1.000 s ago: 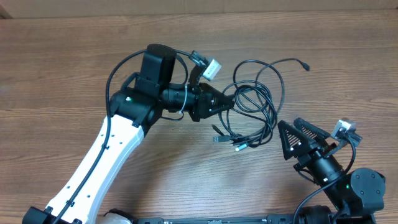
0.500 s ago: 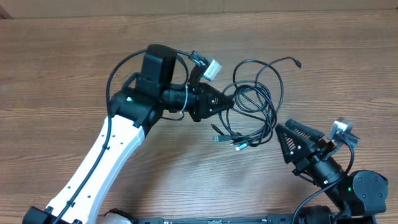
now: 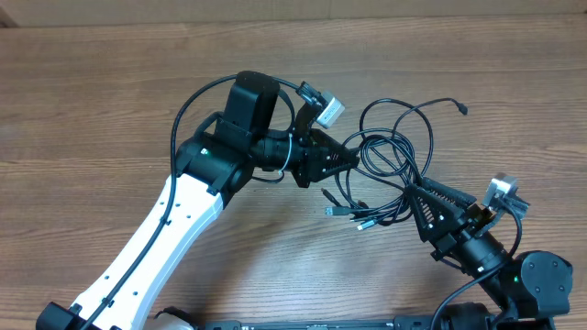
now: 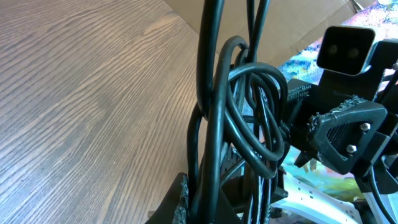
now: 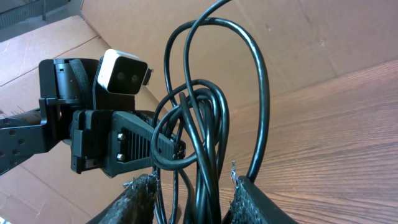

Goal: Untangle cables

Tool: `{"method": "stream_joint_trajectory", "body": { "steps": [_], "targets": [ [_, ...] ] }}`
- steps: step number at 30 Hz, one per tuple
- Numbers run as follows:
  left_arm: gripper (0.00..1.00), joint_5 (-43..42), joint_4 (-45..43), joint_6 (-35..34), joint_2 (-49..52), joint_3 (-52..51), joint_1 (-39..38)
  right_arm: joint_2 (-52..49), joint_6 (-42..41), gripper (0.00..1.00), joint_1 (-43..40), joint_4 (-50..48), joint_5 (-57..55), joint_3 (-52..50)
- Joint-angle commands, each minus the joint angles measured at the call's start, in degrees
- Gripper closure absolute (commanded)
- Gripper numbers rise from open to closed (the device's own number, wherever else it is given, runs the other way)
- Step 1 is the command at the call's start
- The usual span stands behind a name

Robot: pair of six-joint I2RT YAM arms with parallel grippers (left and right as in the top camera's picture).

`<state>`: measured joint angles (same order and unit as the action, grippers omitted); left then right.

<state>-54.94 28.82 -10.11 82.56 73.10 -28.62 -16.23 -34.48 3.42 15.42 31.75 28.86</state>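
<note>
Both arms have shifted since a second ago: the left gripper [image 3: 347,158] has carried the cables [image 3: 394,151] rightward across the desk [image 3: 92,110], its fingers clamped on the tangle. The right gripper [image 3: 417,194] has come up to the bundle — its fingers [image 5: 142,198] stand narrowly apart, straddling the cords without visibly pinching.

**Two arms: both white-shelled**

The left arm [image 3: 174,225] wears a long white shell, and a thin black cable [image 3: 149,225] runs along it. Its upper joints are bulky black housings with a small green light [image 3: 206,153]. The left end effector [image 3: 351,156] is a black wedge studded with silver screws, topped by a white-faced camera [image 3: 330,112]. The right arm [image 3: 532,280] is black with a white shell. The right end effector [image 3: 415,192] is triangular, with rough-textured fingers [image 5: 142,196] and a grey camera [image 3: 503,191].
</note>
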Motion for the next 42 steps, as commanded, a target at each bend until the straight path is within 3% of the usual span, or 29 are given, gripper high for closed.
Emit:
{"method": "stream_joint_trajectory", "body": {
  "steps": [1,7,12,16,21,25,29,35,37,40,41,42],
  "targets": [
    [0.96,-2.8,-0.8,0.7,-0.2,0.2,-1.0,0.6,0.3,0.62,0.0,-0.4,0.5,1.2],
    [0.96,-2.8,-0.8,0.7,-0.2,0.2,-1.0,0.6,0.3,0.96,0.0,-0.4,0.5,1.2],
    [0.96,-0.7,-0.5,0.7,-0.2,0.2,-1.0,0.6,0.3,0.96,0.0,-0.4,0.3,1.2],
    [0.96,7.0,2.2,0.7,-0.2,0.2,-1.0,0.6,0.3,0.96,0.0,-0.3,0.3,1.2],
    [0.96,28.4,11.4,0.7,-0.2,0.2,-1.0,0.6,0.5,0.96,0.0,0.3,-0.3,1.2],
    [0.96,40.9,17.4,0.7,-0.2,0.2,-1.0,0.6,2.9,0.96,0.0,1.6,-1.5,1.2],
    [0.96,61.8,24.9,-3.0,-0.2,0.2,-1.0,0.6,3.1,0.96,0.0,2.1,-2.1,1.2],
    [0.96,56.5,24.5,-3.6,-0.2,0.2,-1.0,0.6,3.3,0.96,0.0,2.1,-2.9,1.2],
    [0.96,51.3,23.2,-2.4,-0.2,0.2,-1.0,0.6,3.3,0.77,0.0,2.3,-3.3,1.2],
    [0.96,41.6,21.6,2.1,-0.2,0.2,-1.0,0.6,3.3,0.28,0.0,2.3,-3.7,1.2],
    [0.96,35.9,20.8,4.4,-0.2,0.2,-1.0,0.6,3.3,0.18,0.0,2.3,-3.7,1.2],
    [0.96,32.5,20.4,5.6,-0.2,0.2,-1.0,0.6,3.3,0.16,0.0,2.3,-3.7,1.2]
  ]
}}
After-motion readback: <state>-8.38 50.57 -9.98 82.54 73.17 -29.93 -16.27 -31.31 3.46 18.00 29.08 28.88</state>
